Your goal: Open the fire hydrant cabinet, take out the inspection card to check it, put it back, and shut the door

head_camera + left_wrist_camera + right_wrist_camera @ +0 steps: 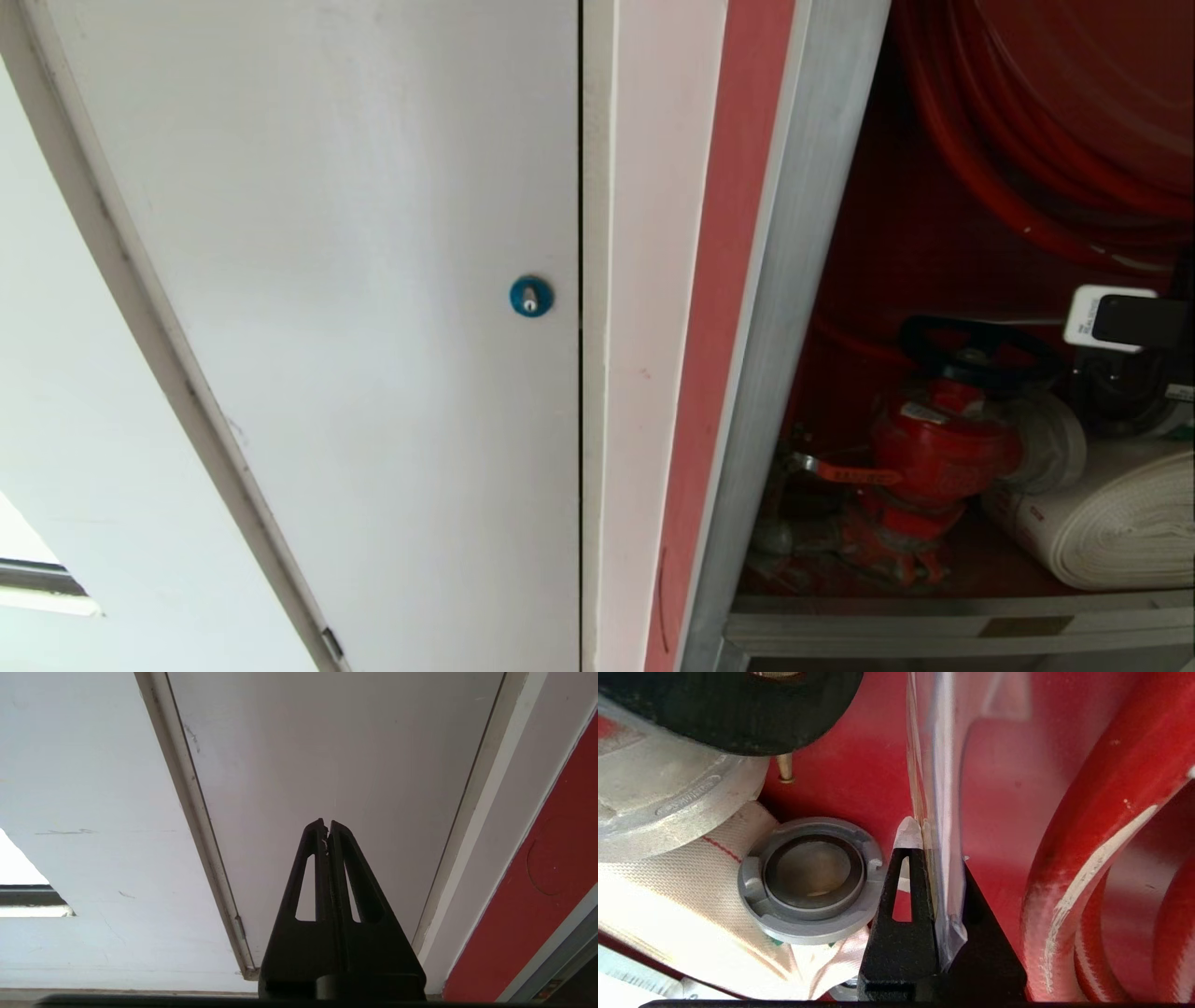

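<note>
We have the fire hydrant cabinet (803, 308) standing open, so that first step is done, and our right gripper (931, 858) is inside it, just beside the white rolled hose (668, 896), with its jaws clamped on the edge of a thin clear-sleeved sheet that we judge to be the inspection card (936, 756). Whether we are lifting it out or returning it we cannot tell. The door, out of view, has yet to be closed; our left gripper (327, 826) hangs pressed together, away from the hose.
</note>
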